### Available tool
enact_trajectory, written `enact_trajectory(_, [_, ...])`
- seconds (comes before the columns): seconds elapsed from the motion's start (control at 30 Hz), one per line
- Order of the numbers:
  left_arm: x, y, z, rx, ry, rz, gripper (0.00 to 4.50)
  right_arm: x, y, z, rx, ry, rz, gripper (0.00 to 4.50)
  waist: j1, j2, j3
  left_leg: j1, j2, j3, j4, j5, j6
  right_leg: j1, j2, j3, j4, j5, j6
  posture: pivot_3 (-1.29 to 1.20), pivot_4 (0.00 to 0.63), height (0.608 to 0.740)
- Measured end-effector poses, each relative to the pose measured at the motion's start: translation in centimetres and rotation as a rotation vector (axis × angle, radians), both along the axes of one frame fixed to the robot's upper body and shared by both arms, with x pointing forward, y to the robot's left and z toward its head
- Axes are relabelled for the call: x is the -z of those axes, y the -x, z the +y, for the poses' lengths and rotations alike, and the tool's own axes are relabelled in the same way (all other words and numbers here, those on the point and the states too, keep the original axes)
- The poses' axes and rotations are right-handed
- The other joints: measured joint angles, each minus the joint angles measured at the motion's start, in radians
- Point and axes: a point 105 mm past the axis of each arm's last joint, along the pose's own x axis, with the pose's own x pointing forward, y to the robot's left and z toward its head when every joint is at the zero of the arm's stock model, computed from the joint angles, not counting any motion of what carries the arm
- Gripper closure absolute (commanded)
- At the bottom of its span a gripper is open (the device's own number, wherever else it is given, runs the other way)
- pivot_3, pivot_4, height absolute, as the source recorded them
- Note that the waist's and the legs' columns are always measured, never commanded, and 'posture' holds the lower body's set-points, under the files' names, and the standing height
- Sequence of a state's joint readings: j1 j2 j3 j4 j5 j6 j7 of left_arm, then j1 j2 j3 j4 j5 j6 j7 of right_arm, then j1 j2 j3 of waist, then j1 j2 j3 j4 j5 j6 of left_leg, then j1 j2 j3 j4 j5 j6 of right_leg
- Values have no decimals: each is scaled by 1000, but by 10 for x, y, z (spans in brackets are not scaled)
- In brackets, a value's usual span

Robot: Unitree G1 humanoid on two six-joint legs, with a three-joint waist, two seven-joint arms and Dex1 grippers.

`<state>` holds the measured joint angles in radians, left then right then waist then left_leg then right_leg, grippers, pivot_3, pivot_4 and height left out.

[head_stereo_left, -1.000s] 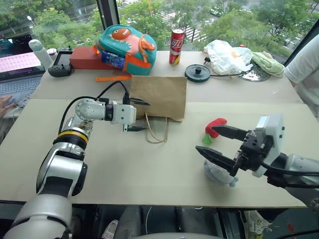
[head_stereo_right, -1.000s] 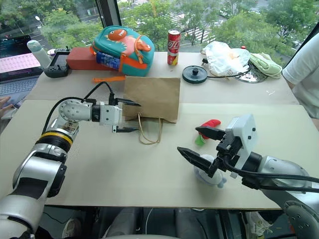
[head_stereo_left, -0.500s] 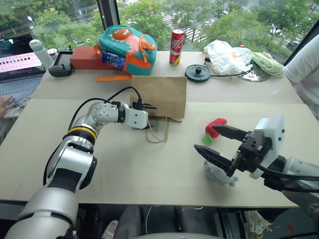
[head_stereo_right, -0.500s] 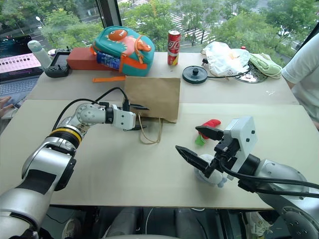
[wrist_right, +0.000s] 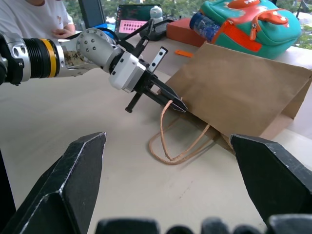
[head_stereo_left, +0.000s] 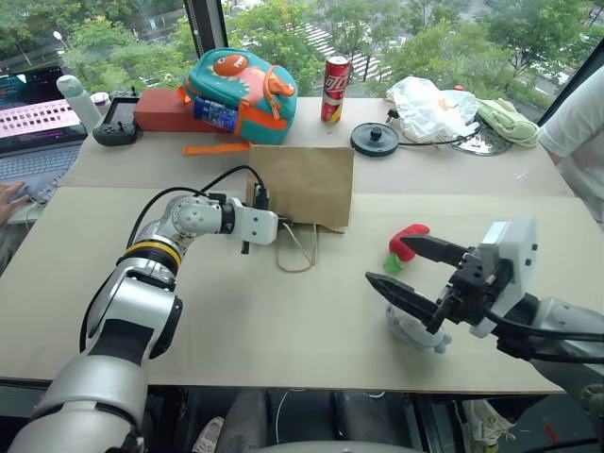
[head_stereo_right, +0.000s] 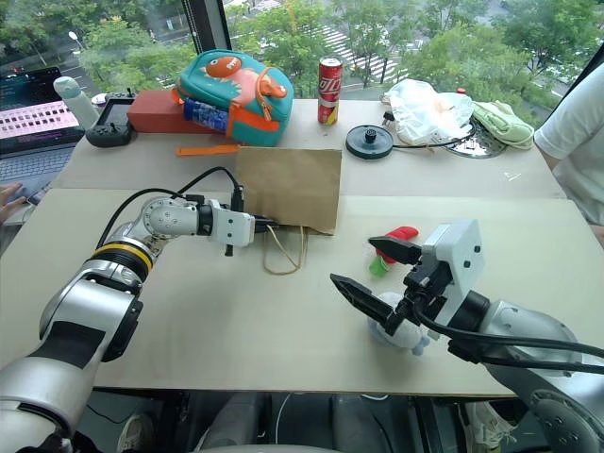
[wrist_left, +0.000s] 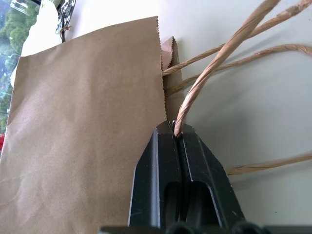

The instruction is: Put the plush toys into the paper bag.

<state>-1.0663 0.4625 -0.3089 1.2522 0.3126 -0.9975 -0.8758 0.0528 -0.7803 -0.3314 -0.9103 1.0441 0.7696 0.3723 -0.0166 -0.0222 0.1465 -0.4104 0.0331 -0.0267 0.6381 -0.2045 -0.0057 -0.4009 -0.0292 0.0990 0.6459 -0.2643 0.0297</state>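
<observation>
Paper bag [head_stereo_left: 304, 182] flat on table [head_stereo_left: 236, 321], mouth toward near edge. Left gripper [wrist_left: 179, 134] at bag's near-left corner, fingers pressed together on one twine handle [wrist_left: 219, 63]. Right gripper [head_stereo_left: 408, 271] near right, fingers spread wide; grey-blue plush [head_stereo_left: 412, 327] beneath them, seemingly untouched; red plush [head_stereo_left: 406, 240] just beyond, beside far finger

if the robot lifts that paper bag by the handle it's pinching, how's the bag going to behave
Probably floppy: the bag lies flat and looks empty, so likely light. The left tool pinches just one thin twine handle, so the bag may swing, and its mouth may open only partly.
</observation>
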Motion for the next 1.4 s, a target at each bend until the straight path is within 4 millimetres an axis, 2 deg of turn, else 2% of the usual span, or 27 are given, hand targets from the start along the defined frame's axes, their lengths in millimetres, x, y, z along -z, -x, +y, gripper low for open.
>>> enact_trajectory(0.1, [-8, -1, 1, -10, 64, 25, 4484, 1, -2, 0, -3, -2, 6, 0, 0, 0, 0, 0, 0, 0, 0, 0, 0, 0, 0, 0, 0, 0, 0, 0, 150, 739])
enact_trajectory(0.23, [-34, -1, -3, 11, 199, 85, 4484, 0, -3, 1, -12, -1, -1, 0, -1, 0, 0, 0, 0, 0, 0, 0, 0, 0, 0, 0, 1, 0, 0, 0, 150, 739])
enact_trajectory(0.4, [-59, 10, 16, 2, 284, 179, 4484, 2, -2, 0, -16, 3, 9, 0, -15, 0, 0, 0, 1, -1, 0, 0, 0, 0, 1, 0, 2, 0, 0, 0, 150, 739])
enact_trajectory(0.5, [-66, 17, 25, -22, 312, 225, 4484, 6, -2, -1, -16, 15, 25, 0, -21, 0, 0, 1, 1, -1, 0, 0, 0, 0, 1, 0, 2, 0, 0, 0, 150, 739])
enact_trajectory(0.57, [-72, 22, 23, -23, 328, 246, 4484, 11, -2, 8, -51, 16, 48, 0, -22, 0, 0, 4, 1, -2, 1, 0, 0, 4, 1, 0, 1, 0, 0, 0, 150, 739])
enact_trajectory(0.7, [-83, 28, 16, -22, 370, 276, 4484, 22, -11, 39, -111, -26, 78, 0, -27, 0, 0, 8, 2, -2, 1, 0, 0, 8, 2, 0, 1, -3, 5, 0, 150, 739])
enact_trajectory(0.77, [-86, 33, 7, -5, 388, 292, 4484, 40, -25, 55, -71, -42, 134, 0, -28, 1, 0, 8, 2, -2, 1, 0, 0, 8, 3, 0, 1, -3, 5, 0, 150, 739])
enact_trajectory(0.83, [-87, 37, 3, -5, 401, 308, 4484, 59, -36, 59, 5, -29, 183, 0, -26, 1, 0, 6, 2, -2, 1, 0, 0, 6, 3, 0, 1, -3, 3, 0, 150, 739])
enact_trajectory(0.9, [-87, 38, 2, -13, 411, 320, 4484, 67, -46, 61, 77, -46, 202, 0, -25, 1, 0, 5, 2, -3, 1, 0, 0, 5, 3, 0, 1, -1, -1, 0, 150, 739])
enact_trajectory(1.0, [-85, 40, -2, -17, 425, 335, 4500, 74, -58, 67, 175, -84, 220, 670, -25, 1, 0, 4, 2, -3, 1, 0, 0, 4, 2, 0, 1, -1, -1, 0, 150, 739])
enact_trajectory(1.13, [-84, 42, -6, -23, 436, 352, 4500, 77, -65, 72, 239, -91, 206, 1980, -26, 1, -1, 4, 2, -3, 1, 0, 0, 4, 2, 0, 1, -1, -1, 0, 150, 739])
enact_trajectory(1.33, [-82, 44, -13, -3, 446, 367, 4500, 57, -85, 73, 318, -131, 102, 4016, -26, 1, -1, 4, 2, -3, 1, 0, 0, 4, 3, 0, 1, -1, -1, 0, 150, 739])
enact_trajectory(1.4, [-81, 44, -15, -4, 449, 374, 4500, 53, -90, 73, 333, -134, 71, 4451, -26, 1, -1, 4, 2, -3, 1, 0, 0, 3, 3, 0, 1, -1, -1, 0, 150, 739])
